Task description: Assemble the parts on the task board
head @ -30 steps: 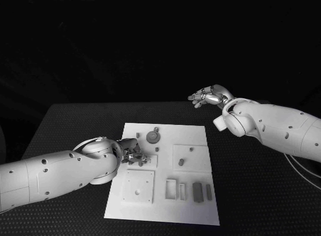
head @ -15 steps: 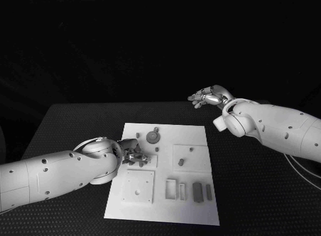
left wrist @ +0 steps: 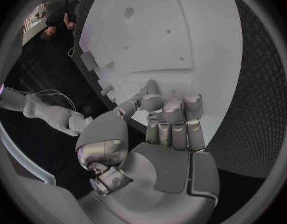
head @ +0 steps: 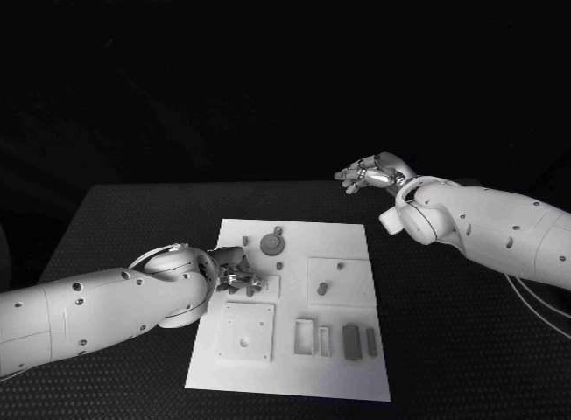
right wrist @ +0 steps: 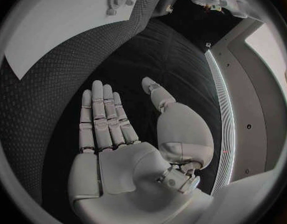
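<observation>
The white task board [head: 362,372] lies mid-table. A round grey part [head: 274,242] sits near its far end, a small part [head: 321,287] on a raised square, and dark slim parts [head: 350,341] near the front. My left hand [head: 239,276] rests over the board's left edge with its fingers curled in. Thumb and fingertips of that left hand [left wrist: 162,119] meet above the board [left wrist: 162,35]; whatever lies between them is hidden. My right hand [head: 374,172] hovers past the board's far right corner. Seen from its wrist, the right hand [right wrist: 112,129] has flat, spread fingers and holds nothing.
A square plate [head: 247,331] and pale rectangular frames [head: 303,334] occupy the board's near half. Black table [head: 122,227] surrounds the board on both sides. In the right wrist view the board's corner [right wrist: 50,30] lies beyond the fingers.
</observation>
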You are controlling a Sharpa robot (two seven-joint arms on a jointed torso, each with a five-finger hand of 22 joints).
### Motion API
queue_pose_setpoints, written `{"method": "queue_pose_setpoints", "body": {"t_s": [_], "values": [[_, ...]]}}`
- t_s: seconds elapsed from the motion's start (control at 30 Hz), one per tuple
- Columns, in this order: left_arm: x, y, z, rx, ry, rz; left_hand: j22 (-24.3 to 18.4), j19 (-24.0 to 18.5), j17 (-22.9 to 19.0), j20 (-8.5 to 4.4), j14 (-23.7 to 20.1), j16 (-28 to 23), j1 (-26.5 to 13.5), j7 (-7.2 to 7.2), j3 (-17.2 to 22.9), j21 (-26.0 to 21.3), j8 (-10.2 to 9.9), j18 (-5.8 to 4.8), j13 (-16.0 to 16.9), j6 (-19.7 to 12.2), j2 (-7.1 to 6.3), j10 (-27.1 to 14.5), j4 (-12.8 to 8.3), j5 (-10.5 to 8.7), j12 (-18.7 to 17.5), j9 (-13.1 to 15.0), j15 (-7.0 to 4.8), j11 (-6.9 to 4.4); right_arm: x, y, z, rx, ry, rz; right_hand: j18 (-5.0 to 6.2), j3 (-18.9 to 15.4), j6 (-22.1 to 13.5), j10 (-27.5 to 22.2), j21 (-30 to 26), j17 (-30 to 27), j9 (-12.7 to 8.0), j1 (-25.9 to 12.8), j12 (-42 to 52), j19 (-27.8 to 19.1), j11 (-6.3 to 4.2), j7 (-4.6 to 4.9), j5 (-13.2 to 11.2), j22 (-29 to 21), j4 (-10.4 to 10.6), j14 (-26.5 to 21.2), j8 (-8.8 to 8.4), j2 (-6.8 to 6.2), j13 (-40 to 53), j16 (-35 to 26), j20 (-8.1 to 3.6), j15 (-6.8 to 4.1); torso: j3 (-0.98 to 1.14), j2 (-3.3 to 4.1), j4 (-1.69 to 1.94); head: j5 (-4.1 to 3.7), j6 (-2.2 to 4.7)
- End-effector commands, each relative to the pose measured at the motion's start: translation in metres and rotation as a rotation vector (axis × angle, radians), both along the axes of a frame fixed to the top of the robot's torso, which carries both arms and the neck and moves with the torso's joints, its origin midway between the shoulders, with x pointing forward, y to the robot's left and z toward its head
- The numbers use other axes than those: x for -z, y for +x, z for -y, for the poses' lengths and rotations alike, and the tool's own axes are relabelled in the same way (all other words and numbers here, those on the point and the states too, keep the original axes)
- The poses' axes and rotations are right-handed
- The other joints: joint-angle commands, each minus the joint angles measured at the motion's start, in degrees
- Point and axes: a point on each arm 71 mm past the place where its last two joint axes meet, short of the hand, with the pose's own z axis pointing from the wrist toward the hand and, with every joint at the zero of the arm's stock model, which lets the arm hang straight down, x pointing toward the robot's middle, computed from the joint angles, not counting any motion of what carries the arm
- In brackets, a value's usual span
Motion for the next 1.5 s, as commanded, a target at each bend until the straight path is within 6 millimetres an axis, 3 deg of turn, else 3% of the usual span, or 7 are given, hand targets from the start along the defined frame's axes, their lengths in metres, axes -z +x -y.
{"method": "queue_pose_setpoints", "body": {"t_s": [0.03, 0.4, 1.5], "values": [[0.0, 0.001, -0.002, 0.0, -0.009, 0.004, 0.5, -0.2, -0.1, -5.92, -0.1, 0.2, 1.4, 0.27, 0.6, 0.3, -0.1, 0.51, -0.1, 0.2, 0.74, -0.2, -0.2, 0.17, 0.0, -0.1, -0.33, 0.31, 0.001, 0.0, -0.001, -0.015, 0.002, -0.004, -0.68, -0.1, -0.2, 0.4, -0.2, 0.0, -0.1, -0.7, -0.3, -0.4, 0.02, 0.27, 0.3, 0.1, 0.3, -0.1, 0.19, 0.0, -0.1, -0.2, 0.11, 0.27, -0.02, 0.0, -0.02, 0.0, 0.0], [0.001, 0.004, -0.008, -0.005, 0.006, 0.011, 0.5, -0.1, -0.1, -5.89, -0.1, 0.2, 1.9, 0.28, 0.6, 0.3, -0.1, 0.48, -0.1, 0.2, 0.61, -0.2, -0.1, 0.17, 0.0, 0.0, -0.3, 0.32, 0.001, -0.001, 0.0, -0.014, 0.002, -0.005, -0.67, -0.1, -0.2, 0.4, -0.3, -0.1, -0.1, -0.9, -0.3, -0.4, 0.03, 0.27, 0.4, 0.1, 0.3, -0.1, 0.21, 0.04, -0.1, -0.2, 0.12, 0.27, 0.02, 0.02, 0.02, -0.03, -0.07], [-0.001, 0.003, 0.005, 0.076, 0.078, 0.062, 0.5, -0.2, -0.2, -5.86, -0.1, 0.3, 3.1, 0.3, 0.6, 0.3, 0.0, 0.44, -0.2, 0.2, 0.42, -0.1, 0.0, 0.18, 0.0, 0.0, -0.22, 0.35, 0.001, -0.001, -0.001, -0.016, 0.005, -0.007, -0.65, -0.1, -0.2, 0.4, -0.3, -0.1, -0.1, -1.1, -0.3, -0.4, 0.02, 0.27, 0.5, 0.2, 0.3, -0.1, 0.23, 0.06, -0.2, -0.2, 0.13, 0.27, 0.04, 0.03, -0.02, 0.02, 0.0]]}}
